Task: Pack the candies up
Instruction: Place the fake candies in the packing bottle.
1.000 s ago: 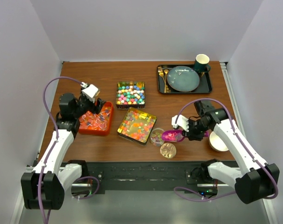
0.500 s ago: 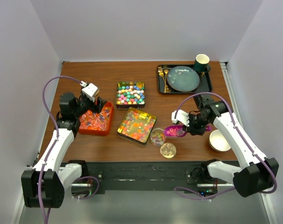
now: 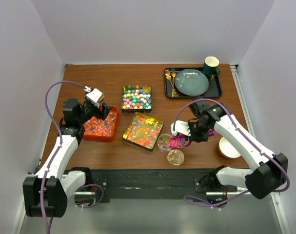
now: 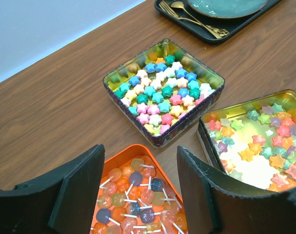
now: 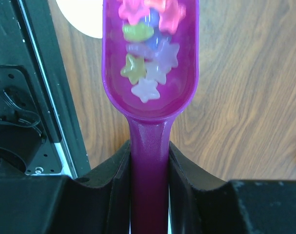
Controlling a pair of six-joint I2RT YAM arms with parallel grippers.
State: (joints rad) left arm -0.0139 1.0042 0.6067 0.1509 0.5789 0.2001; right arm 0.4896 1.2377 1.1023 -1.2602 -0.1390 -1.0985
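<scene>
My right gripper [image 3: 190, 136] is shut on the handle of a purple scoop [image 3: 178, 142]. In the right wrist view the scoop [image 5: 150, 73] holds several pastel star candies [image 5: 148, 63], and the gripper [image 5: 148, 151] clamps its handle. The scoop's tip is beside a small clear cup [image 3: 164, 143] with candies in it. A dark tin of opaque star candies [image 3: 136, 97] and a gold tin of translucent star candies [image 3: 143, 130] sit mid-table; both show in the left wrist view [image 4: 162, 92] [image 4: 265, 141]. My left gripper [image 3: 103, 113] is open above an orange tin of lollipops [image 4: 138, 195].
A round gold lid [image 3: 175, 157] lies near the front edge. A white bowl [image 3: 228, 147] stands under my right forearm. A black tray [image 3: 216, 90] at the back right carries a teal plate [image 3: 191, 82], gold cutlery and a green cup [image 3: 210, 65].
My right arm has turned the loaded scoop slightly, so its tip now sits against the clear cup. My left arm has hardly moved.
</scene>
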